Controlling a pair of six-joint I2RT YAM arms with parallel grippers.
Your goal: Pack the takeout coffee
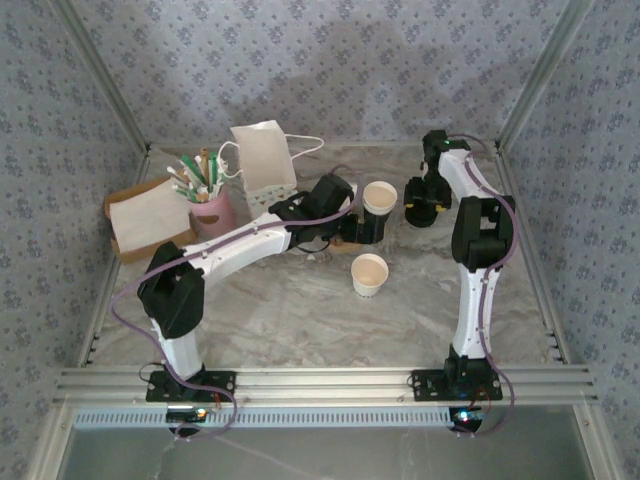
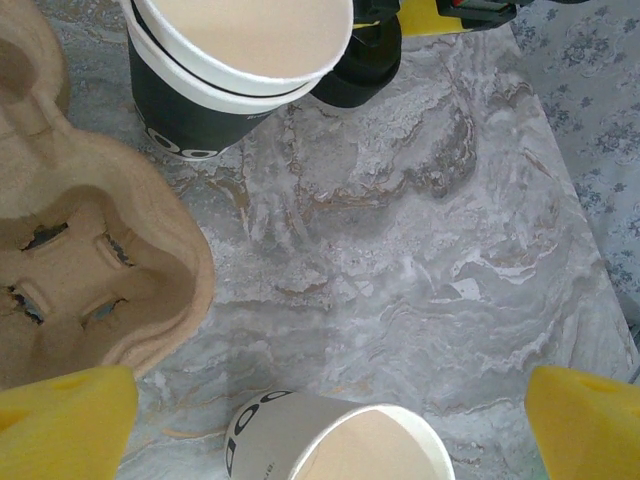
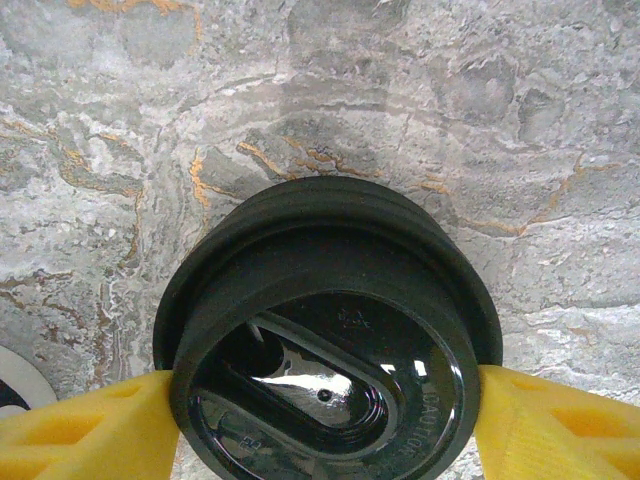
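The takeout coffee cup (image 1: 378, 197), white above a dark lower band, stands lidless mid-table; in the left wrist view this cup (image 2: 215, 95) is at the top. A second white lidless cup (image 1: 369, 273) stands nearer; its rim (image 2: 345, 445) lies between my left gripper's (image 2: 325, 430) wide-open yellow fingers (image 2: 60, 420). The left gripper (image 1: 362, 235) hovers between the two cups. My right gripper (image 1: 424, 205) is on the table to the right, its yellow pads (image 3: 90, 430) pressed against both sides of a round black lid (image 3: 325, 340).
A brown pulp carrier (image 2: 90, 270) lies just left of the cups, under the left arm. The white bag (image 1: 265, 165) stands at the back, the pink cup of sticks (image 1: 212, 210) beside it, and a brown tray with a white napkin (image 1: 140, 220) at far left.
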